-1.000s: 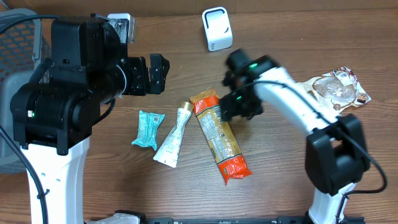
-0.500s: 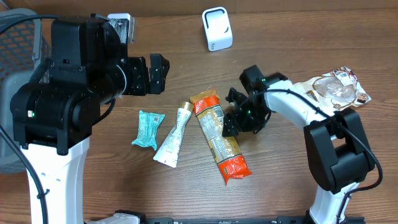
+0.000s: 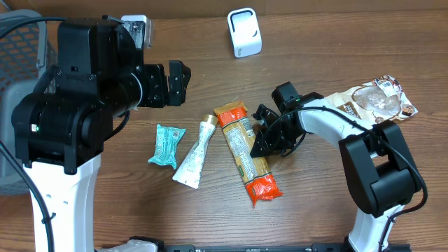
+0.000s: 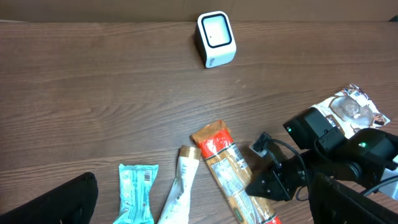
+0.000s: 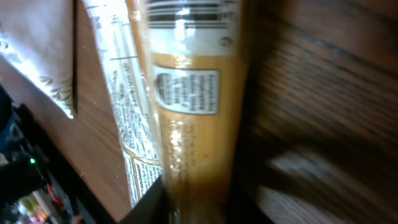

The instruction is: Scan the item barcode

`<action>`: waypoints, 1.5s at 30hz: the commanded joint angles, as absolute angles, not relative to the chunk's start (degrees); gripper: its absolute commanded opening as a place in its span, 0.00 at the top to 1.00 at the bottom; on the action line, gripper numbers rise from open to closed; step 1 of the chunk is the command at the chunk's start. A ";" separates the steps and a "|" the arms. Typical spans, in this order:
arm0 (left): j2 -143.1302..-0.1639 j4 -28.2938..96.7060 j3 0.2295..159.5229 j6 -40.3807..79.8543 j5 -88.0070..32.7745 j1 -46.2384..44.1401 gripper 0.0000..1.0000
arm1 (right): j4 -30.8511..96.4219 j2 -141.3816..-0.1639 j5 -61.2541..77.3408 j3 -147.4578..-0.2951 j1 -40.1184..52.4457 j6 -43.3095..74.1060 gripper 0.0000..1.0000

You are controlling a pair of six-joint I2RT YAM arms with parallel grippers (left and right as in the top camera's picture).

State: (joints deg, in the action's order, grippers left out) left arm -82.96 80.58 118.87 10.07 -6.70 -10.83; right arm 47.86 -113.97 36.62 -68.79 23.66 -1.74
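Note:
A long orange packet [image 3: 246, 150] lies on the wooden table, red ends near and far. My right gripper [image 3: 261, 145] is low at its right edge, mid-length. In the right wrist view the packet [image 5: 186, 93] runs down between the two dark fingers, which are closing on its sides; barcode lines [image 5: 186, 9] show at the top edge. The white scanner [image 3: 244, 33] stands at the back of the table, well apart. My left gripper [image 3: 178, 82] hangs open above the table's left side, holding nothing; in its wrist view the packet [image 4: 229, 177] and the scanner [image 4: 216, 38] both show.
A teal packet [image 3: 166, 145] and a white tube [image 3: 196, 152] lie just left of the orange packet. A clear cookie bag [image 3: 374, 101] sits at the right edge. A grey wire basket [image 3: 17, 42] stands at the far left.
My right gripper has come down from above the packet's upper part to its right edge and closed in on it. The left arm has not moved.

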 commanded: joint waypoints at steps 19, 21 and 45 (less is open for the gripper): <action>-83.15 80.38 119.24 8.78 -7.09 -10.90 0.00 | 73.58 -106.28 -18.28 -89.60 33.15 20.95 0.96; -83.15 80.36 119.24 8.78 -7.09 -10.90 0.00 | 74.48 -107.02 -24.69 -88.86 37.15 24.03 0.96; -83.15 80.38 119.24 8.80 -7.09 -10.90 0.00 | 68.86 -106.67 0.36 -89.67 35.31 10.31 0.15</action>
State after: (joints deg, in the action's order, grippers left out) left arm -82.96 80.58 118.87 10.04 -6.70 -10.83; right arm 69.04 -112.36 -11.07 -87.44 39.48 19.49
